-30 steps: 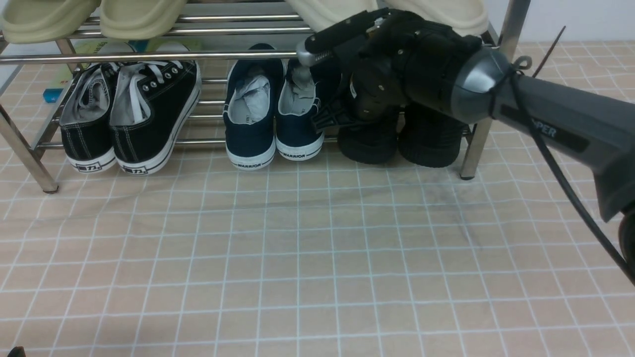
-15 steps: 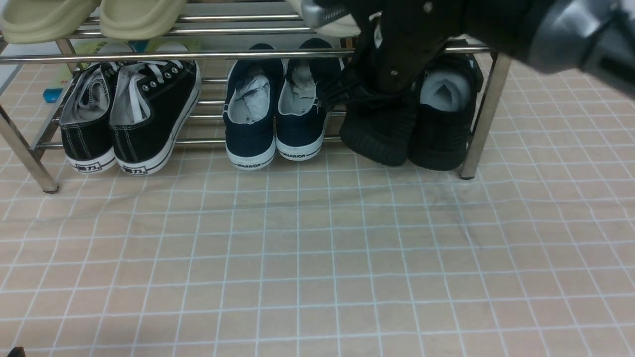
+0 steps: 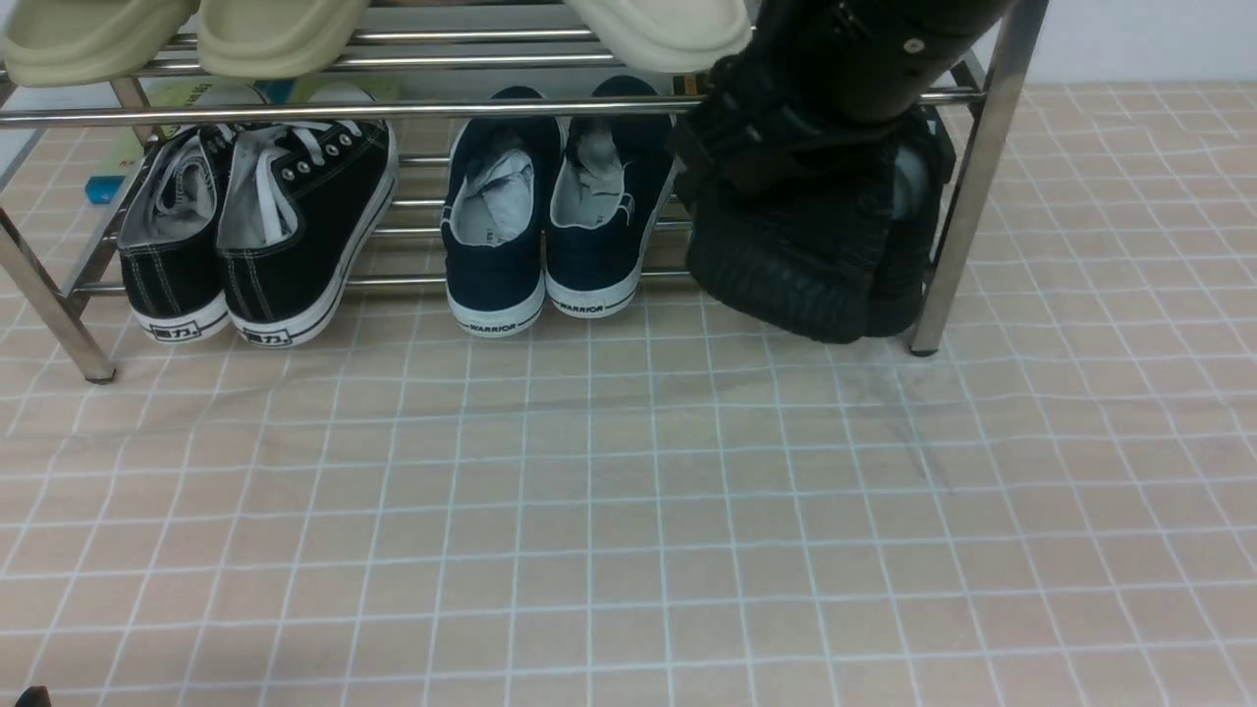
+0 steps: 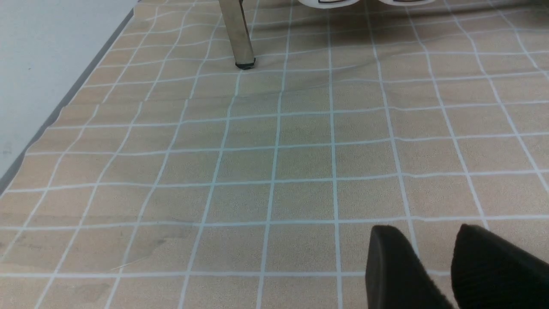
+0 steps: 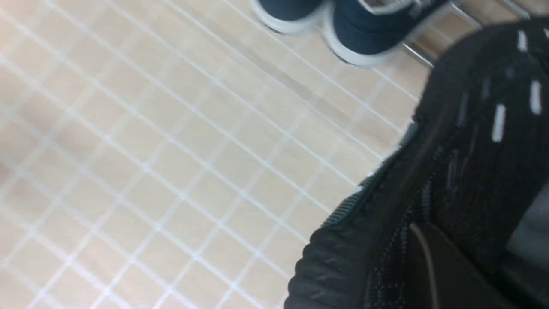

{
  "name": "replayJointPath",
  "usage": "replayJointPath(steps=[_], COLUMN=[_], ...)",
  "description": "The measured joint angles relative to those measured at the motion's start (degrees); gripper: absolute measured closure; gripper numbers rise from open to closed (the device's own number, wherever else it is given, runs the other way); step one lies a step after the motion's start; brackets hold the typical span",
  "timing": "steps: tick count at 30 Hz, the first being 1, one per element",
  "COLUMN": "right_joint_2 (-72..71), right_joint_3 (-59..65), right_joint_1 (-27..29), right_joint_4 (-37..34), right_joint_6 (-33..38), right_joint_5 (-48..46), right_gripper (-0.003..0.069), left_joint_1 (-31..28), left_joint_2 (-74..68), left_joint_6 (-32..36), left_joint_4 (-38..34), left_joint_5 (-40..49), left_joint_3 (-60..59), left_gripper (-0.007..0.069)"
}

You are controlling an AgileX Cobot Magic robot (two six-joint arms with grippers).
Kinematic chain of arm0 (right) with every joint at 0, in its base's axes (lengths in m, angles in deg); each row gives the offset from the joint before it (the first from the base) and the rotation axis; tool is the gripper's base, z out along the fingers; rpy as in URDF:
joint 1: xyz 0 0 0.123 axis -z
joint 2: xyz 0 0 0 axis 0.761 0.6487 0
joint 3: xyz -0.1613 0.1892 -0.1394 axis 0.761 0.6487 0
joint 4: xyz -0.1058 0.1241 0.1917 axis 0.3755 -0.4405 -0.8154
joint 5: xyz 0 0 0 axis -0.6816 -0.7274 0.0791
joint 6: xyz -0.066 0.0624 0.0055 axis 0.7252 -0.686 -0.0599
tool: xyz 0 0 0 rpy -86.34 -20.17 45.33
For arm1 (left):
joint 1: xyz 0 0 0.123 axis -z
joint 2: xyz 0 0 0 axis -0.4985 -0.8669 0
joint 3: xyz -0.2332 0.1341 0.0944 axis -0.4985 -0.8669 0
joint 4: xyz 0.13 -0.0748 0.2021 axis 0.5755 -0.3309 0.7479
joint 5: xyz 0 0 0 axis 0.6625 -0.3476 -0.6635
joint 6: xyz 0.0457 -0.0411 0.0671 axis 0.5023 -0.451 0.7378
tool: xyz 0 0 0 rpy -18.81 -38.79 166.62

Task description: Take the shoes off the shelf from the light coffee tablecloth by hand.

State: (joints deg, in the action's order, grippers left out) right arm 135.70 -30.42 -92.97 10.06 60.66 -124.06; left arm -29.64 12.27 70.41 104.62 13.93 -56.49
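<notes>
My right gripper (image 3: 786, 147) reaches down from the top of the front view and is shut on one black knit sneaker (image 3: 786, 265). It holds the sneaker tilted, heel low, off the lower tier of the chrome shelf (image 3: 295, 110). In the right wrist view one finger (image 5: 429, 266) presses on that sneaker's knit side (image 5: 472, 128). The second black sneaker (image 3: 913, 275) stands on the lower tier beside the right leg, mostly hidden behind the first. My left gripper (image 4: 429, 240) is open and empty, low over the light coffee tablecloth (image 4: 257, 150).
On the lower tier stand black canvas sneakers with white soles (image 3: 255, 226) and navy WARRIOR shoes (image 3: 540, 226). Cream slippers (image 3: 196, 34) lie on the upper tier. A shelf leg (image 4: 238, 30) stands ahead of the left gripper. The cloth's edge meets grey floor (image 4: 43, 64).
My right arm has risen and now reaches down from the top of the frame. The gripped black sneaker has come up, forward and to the right, and now covers most of its mate.
</notes>
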Motion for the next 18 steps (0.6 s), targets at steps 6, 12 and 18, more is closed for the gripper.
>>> replayJointPath(steps=[6, 12, 18], right_joint_2=[-3.7, -7.2, -8.3], right_joint_3=[3.3, 10.4, 18.4], right_joint_1=[-6.3, -11.6, -16.5], right_joint_4=[-0.3, -1.1, 0.0], right_joint_6=[-0.3, -5.0, -11.3], right_joint_5=[0.0, 0.0, 0.0], right_gripper=[0.0647, 0.0645, 0.0645], left_joint_1=[0.0, 0.0, 0.0], left_joint_2=[0.0, 0.0, 0.0], left_joint_6=[0.0, 0.0, 0.0], left_joint_4=[0.0, 0.0, 0.0], left_joint_5=[0.0, 0.0, 0.0], left_joint_3=[0.0, 0.0, 0.0], left_gripper=[0.0385, 0.0385, 0.0385])
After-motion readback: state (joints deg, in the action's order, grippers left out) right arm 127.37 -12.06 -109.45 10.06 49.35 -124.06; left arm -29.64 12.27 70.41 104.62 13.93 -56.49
